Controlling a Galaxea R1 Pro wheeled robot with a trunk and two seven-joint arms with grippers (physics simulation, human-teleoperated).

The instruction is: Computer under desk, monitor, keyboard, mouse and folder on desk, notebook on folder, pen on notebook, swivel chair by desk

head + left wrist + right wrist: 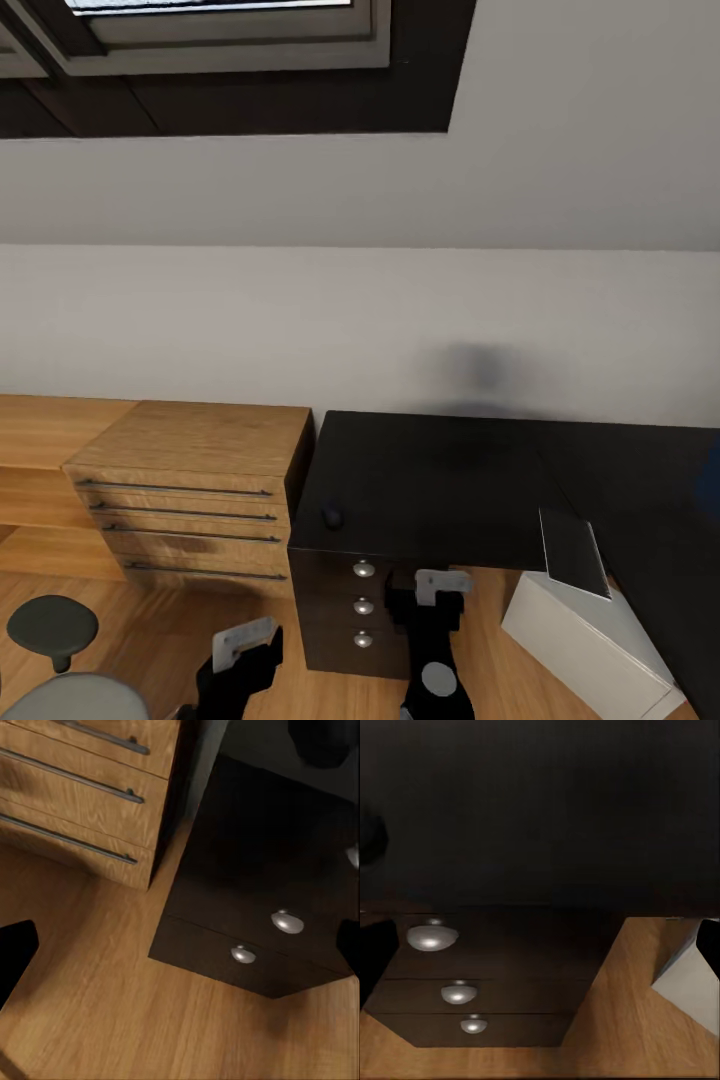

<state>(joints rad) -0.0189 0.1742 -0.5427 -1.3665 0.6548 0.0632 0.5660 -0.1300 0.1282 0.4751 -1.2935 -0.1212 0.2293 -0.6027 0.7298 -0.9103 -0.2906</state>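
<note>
Well, mouse (331,518) sits nr desk (440,480) front-left edge, w/ bare top beyond.

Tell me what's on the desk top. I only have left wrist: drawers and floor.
Observer: Head view has a small dark mouse on the black desk, near its left front edge, above the black drawers.
Operator: Computer?
Observer: The light grey computer is on the floor to the right of those drawers, partly under the desk's front edge.
Operator: Right tool?
Observer: The right tool is open and empty, facing the drawer fronts just below the desk edge.
</note>
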